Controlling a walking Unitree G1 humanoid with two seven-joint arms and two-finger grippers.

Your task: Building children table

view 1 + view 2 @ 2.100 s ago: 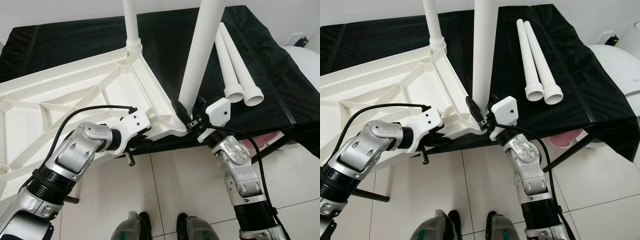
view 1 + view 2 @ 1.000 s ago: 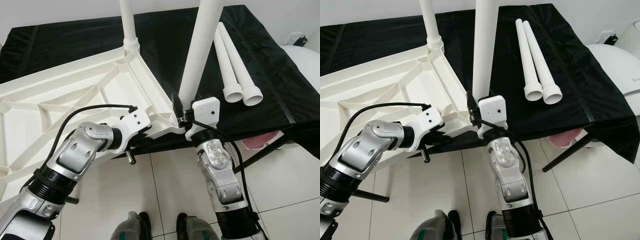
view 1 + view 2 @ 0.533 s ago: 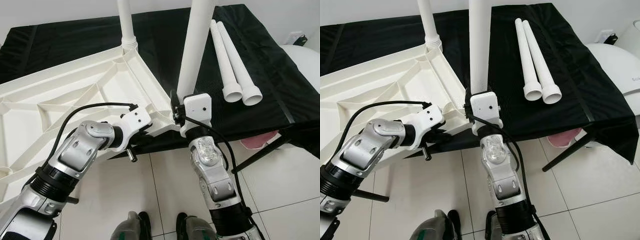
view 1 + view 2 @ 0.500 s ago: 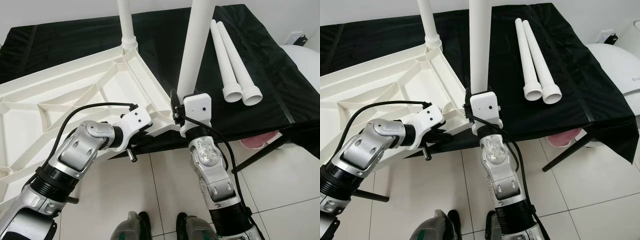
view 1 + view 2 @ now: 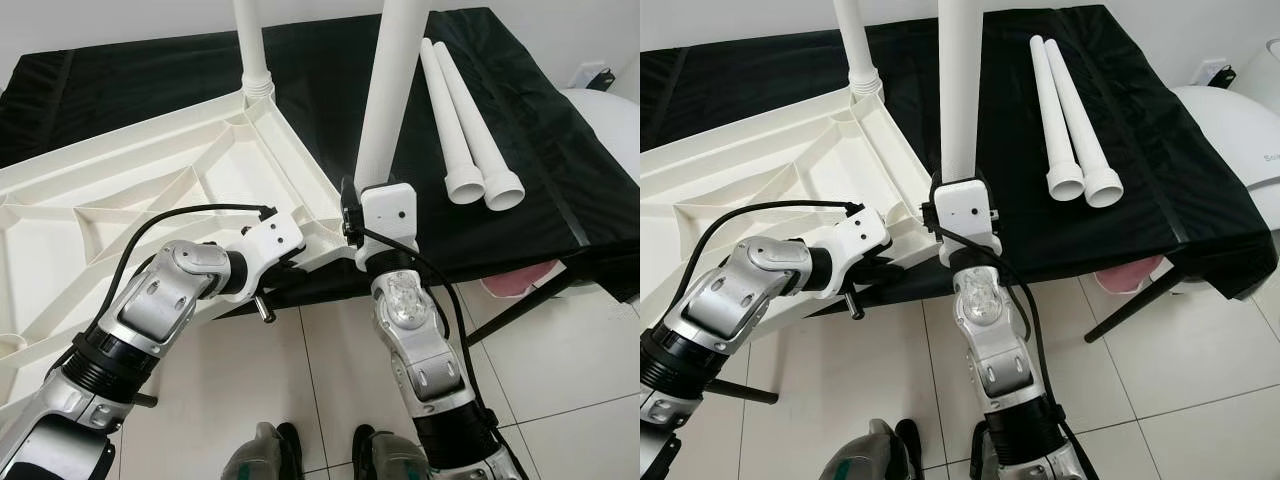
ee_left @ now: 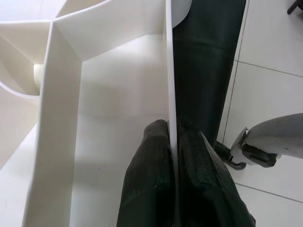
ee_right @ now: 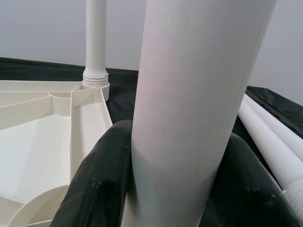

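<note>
In the left eye view, a white tabletop [image 5: 150, 190] lies upside down on a black cloth [image 5: 520, 130], its near corner lying over the cloth. One leg [image 5: 250, 50] stands fitted at the far corner; a second leg [image 5: 385, 100] stands upright at the near corner, and two spare legs [image 5: 470, 120] lie side by side on the cloth. The right eye view shows the right gripper [image 5: 948, 215] at the base of the near leg and the left gripper [image 5: 890, 268] at the tabletop's rim. In the left wrist view, both fingers [image 6: 151, 179] are clamped on the thin rim. In the right wrist view, the fingers [image 7: 102, 179] are closed around the upright leg.
</note>
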